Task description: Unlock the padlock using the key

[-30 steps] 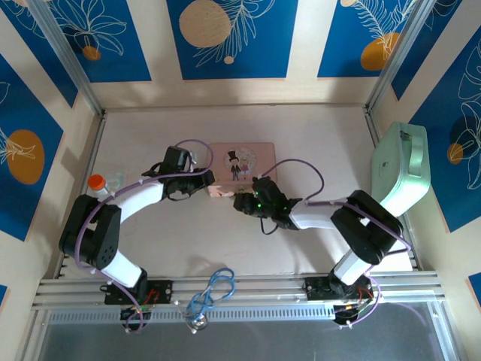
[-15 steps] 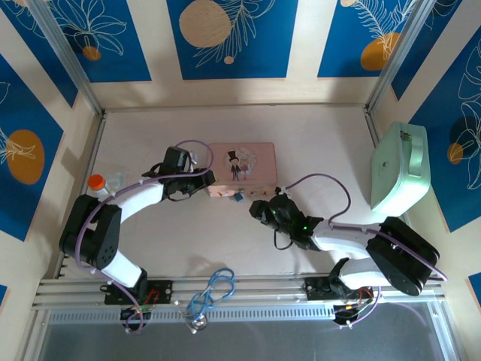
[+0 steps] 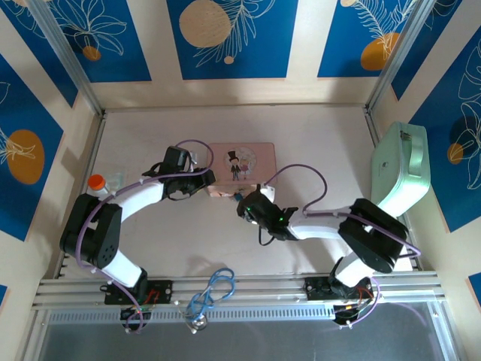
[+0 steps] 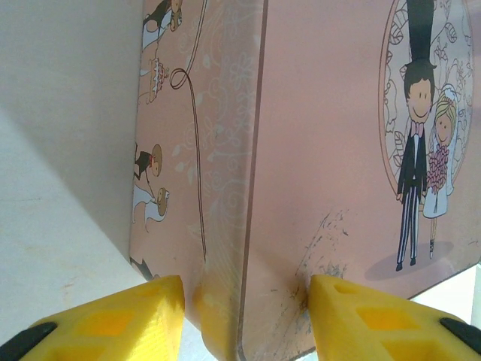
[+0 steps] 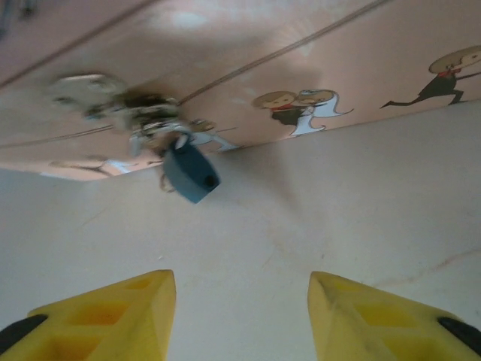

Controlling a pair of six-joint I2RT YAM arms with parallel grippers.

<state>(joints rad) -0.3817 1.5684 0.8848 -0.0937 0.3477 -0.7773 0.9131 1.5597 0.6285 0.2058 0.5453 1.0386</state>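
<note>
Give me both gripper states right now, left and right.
Left gripper: closed on a corner of the pink box.
Right gripper: open, holding nothing; the padlock hangs ahead of it.

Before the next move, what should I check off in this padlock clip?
1. Lock in place: ok, small blue-teal padlock hangs from the silvery hasp on the pink picture box.
2. Box braced: ok, left gripper clamps its corner.
3. Approach: ok, right gripper faces the padlock.
4. Holding the key: not ok, right gripper open, nothing between its fingers.
5. Padlock opened: cannot tell, blurred.
</note>
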